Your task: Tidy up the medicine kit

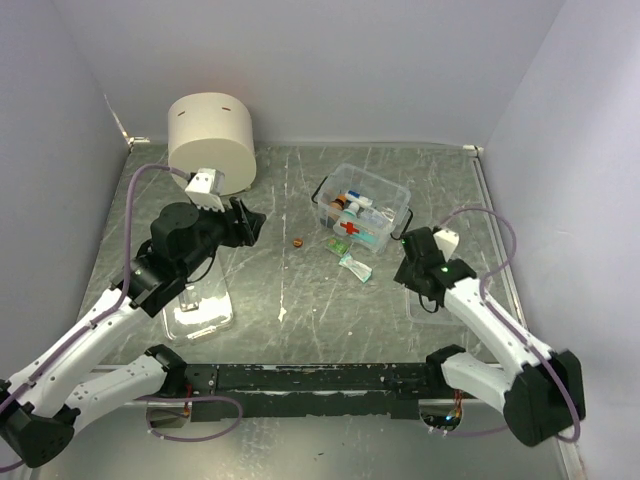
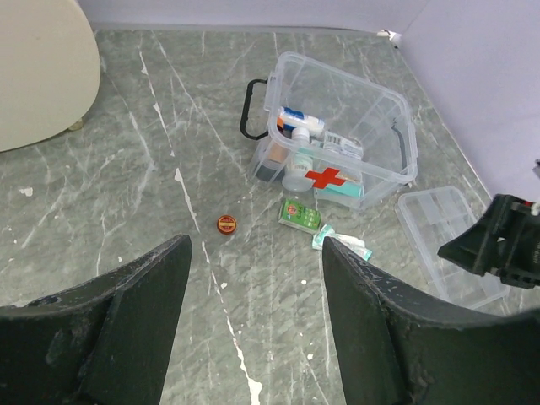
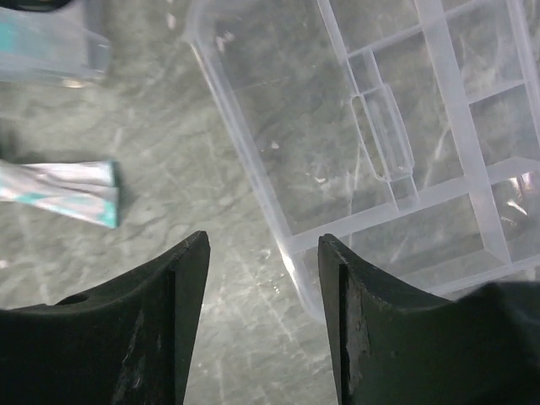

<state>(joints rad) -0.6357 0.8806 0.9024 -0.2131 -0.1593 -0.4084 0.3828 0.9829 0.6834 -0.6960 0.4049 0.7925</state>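
A grey marbled tabletop (image 1: 300, 300) carries everything. A large cream cylinder (image 1: 210, 140) stands well to the left of the medicine kit (image 2: 337, 126), a small clear plastic box with a red cross on its side and a black handle. The kit sits open-topped with bottles and packets inside. The left gripper (image 2: 256, 253) hangs left of the kit, fingers spread and empty. Just right of the kit lies a clear plastic divided tray (image 3: 405, 126). The right gripper (image 3: 261, 245) hangs over the tray's edge, fingers apart, holding nothing. Close in front of the kit lie a green packet (image 2: 299, 213) and a teal-and-white sachet (image 2: 339, 242). A small round orange tin (image 2: 226, 224) lies further left.
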